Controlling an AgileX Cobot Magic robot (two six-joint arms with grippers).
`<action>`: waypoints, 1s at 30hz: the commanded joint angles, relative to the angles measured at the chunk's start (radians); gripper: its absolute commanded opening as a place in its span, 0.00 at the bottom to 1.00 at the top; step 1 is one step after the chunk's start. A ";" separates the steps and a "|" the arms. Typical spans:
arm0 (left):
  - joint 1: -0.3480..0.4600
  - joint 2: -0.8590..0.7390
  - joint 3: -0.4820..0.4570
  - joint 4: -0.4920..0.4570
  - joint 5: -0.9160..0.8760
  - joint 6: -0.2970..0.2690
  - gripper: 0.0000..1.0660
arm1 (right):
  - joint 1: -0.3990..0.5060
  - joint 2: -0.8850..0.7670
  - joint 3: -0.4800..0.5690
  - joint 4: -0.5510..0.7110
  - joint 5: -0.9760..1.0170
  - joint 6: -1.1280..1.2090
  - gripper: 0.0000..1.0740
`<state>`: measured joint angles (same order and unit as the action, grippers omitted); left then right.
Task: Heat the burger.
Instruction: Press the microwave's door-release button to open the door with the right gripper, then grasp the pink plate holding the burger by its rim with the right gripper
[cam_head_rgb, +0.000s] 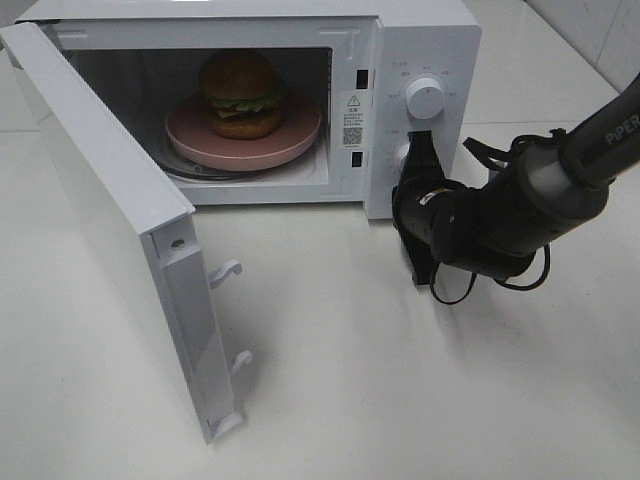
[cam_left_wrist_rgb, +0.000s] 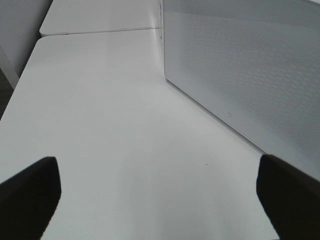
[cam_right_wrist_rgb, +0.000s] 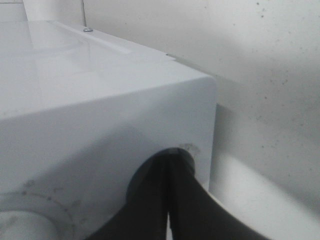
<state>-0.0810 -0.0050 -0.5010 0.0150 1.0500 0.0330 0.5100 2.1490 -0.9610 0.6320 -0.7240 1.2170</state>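
While the clenched right gripper (cam_head_rgb: 416, 148) hides the lower dial, the left gripper (cam_left_wrist_rgb: 157, 172) gapes.

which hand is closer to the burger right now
Right. The right hand sits at the microwave's control panel, just beside the cavity holding the burger. The left hand is outside the high view, open over the table beside a perforated white panel.

Right gripper (cam_head_rgb: 418, 150) covers most of the lower knob (cam_head_rgb: 402, 156) on the microwave (cam_head_rgb: 430, 40); up close it's all dark blur, so the grip can't be judged; right arm (cam_head_rgb: 600, 140) runs off the right edge; panel print (cam_head_rgb: 352, 118) too small to read; left gripper (cam_left_wrist_rgb: 156, 162) fingers (cam_left_wrist_rgb: 30, 195) clipped at the bottom corners.
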 joint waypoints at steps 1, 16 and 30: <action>0.001 -0.024 0.003 0.003 -0.010 0.000 0.94 | -0.051 -0.029 -0.093 -0.139 -0.353 -0.009 0.00; 0.001 -0.024 0.003 0.003 -0.010 0.000 0.94 | 0.030 -0.121 0.152 -0.165 -0.057 0.068 0.00; 0.001 -0.024 0.003 0.003 -0.010 0.000 0.94 | 0.030 -0.361 0.303 -0.222 0.194 -0.160 0.02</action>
<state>-0.0810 -0.0050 -0.5010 0.0220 1.0500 0.0330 0.5380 1.8220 -0.6630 0.4260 -0.5790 1.1300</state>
